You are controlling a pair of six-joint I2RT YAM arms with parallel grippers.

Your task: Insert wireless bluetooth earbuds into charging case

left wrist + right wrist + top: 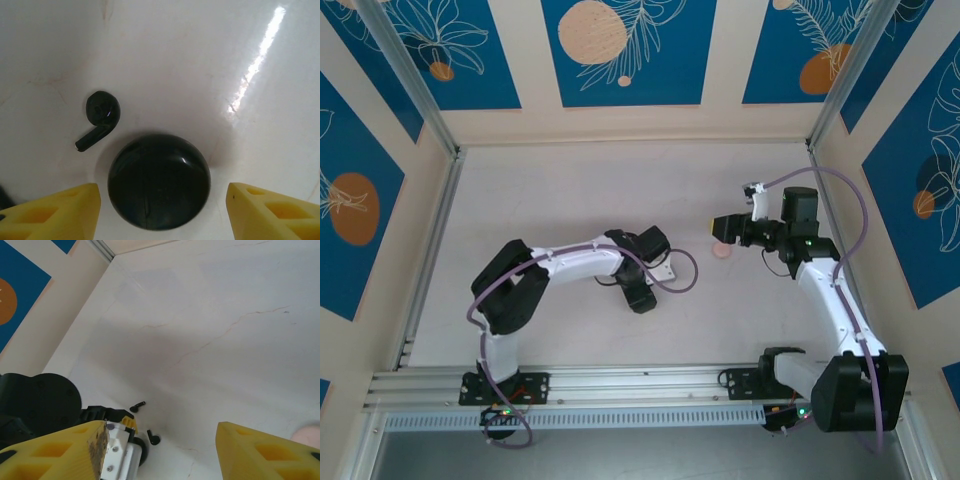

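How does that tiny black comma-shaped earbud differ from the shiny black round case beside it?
The black earbud is far smaller than the black round case. The earbud has a round head and thin stem; the case is one smooth dome. The case lies between the yellow fingers of the left gripper; the earbud lies beyond them, apart from it. Both are glossy black, on the white table.

Bright, even light with a glare streak on the table (260,60).

Left arm (570,265) and right arm (830,300): white links, black joints, lilac cables (825,170) looped alongside. Fingers (60,212) yellow, moulded with triangular recesses. White bracket (120,440) carries small screws (111,450).
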